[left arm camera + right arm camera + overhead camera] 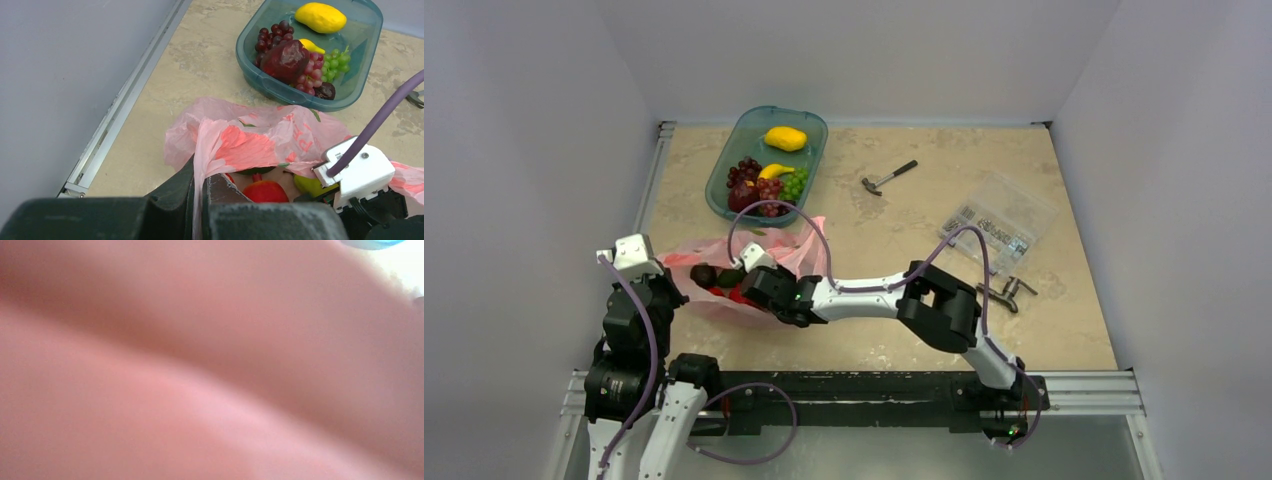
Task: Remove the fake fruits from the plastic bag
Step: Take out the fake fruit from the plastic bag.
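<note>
Emptying partway: teal tray (pixel 361 49) beyond plastic bag (pixel 260 135) holds several fruits (pixel 287 59); red fruit (pixel 265 191) and green fruit (pixel 307 184) sit inside bag; left hand (pixel 200 200) pinches its rim; cannot tell right hand (pixel 791 278) state.

The plastic bag (pixel 260 135) is translucent pink with blotchy red print, and its blurred pink fills the right wrist view. Inside it show a red fruit (pixel 265 191) and a yellow-green fruit (pixel 307 184). The tray (pixel 362 47) is teal and holds a yellow fruit (pixel 320 16), dark red grapes (pixel 272 35) and green grapes (pixel 336 59). The bench (pixel 894 240) is mottled beige. The cable (pixel 385 112) is purple.
</note>
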`<state>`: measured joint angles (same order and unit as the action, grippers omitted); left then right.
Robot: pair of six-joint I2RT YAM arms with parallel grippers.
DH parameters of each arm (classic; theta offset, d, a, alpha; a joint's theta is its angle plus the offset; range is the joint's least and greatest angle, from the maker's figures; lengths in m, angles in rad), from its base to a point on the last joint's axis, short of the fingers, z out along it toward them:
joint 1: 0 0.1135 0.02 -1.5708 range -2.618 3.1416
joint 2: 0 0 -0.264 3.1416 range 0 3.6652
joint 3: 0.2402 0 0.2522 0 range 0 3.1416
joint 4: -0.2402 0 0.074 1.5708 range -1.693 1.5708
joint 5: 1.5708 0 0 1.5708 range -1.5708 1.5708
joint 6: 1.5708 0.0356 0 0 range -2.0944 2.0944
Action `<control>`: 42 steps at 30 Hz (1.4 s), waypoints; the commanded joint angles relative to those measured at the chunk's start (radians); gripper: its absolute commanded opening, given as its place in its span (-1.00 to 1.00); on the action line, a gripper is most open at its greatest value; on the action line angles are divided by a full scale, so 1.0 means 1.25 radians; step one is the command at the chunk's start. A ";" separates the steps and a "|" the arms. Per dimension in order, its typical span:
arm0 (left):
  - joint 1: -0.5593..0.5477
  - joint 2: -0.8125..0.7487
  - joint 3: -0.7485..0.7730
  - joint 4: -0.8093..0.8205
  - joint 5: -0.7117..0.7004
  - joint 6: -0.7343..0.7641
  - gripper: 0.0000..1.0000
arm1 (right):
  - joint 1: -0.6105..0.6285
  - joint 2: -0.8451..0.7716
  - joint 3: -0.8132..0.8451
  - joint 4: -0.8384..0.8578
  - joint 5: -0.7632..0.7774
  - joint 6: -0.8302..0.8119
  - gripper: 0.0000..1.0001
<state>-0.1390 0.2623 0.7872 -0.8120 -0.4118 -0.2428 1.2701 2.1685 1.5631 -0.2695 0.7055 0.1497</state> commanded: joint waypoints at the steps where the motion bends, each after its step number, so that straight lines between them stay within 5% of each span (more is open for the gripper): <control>1: -0.004 0.006 0.002 0.021 -0.012 -0.001 -1.00 | -0.032 0.004 -0.054 0.083 -0.113 0.045 0.23; 11: -0.005 0.013 0.003 0.023 -0.005 0.000 -1.00 | -0.036 -0.070 -0.065 0.184 -0.207 0.033 -1.00; 26: -0.005 0.018 0.002 0.024 -0.002 0.002 -1.00 | -0.036 -0.321 -0.203 0.412 -0.320 0.127 -1.00; 35: -0.006 0.017 0.002 0.025 0.000 0.002 -1.00 | -0.040 -0.367 -0.195 0.416 -0.389 0.156 -1.00; 42: -0.005 0.009 0.003 0.023 -0.012 -0.002 -1.00 | -0.070 -0.390 -0.218 0.524 -0.619 0.238 -1.00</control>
<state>-0.1398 0.2729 0.7872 -0.8108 -0.4126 -0.2428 1.2045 1.7432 1.3006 0.2321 0.1291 0.3691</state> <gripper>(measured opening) 0.009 0.684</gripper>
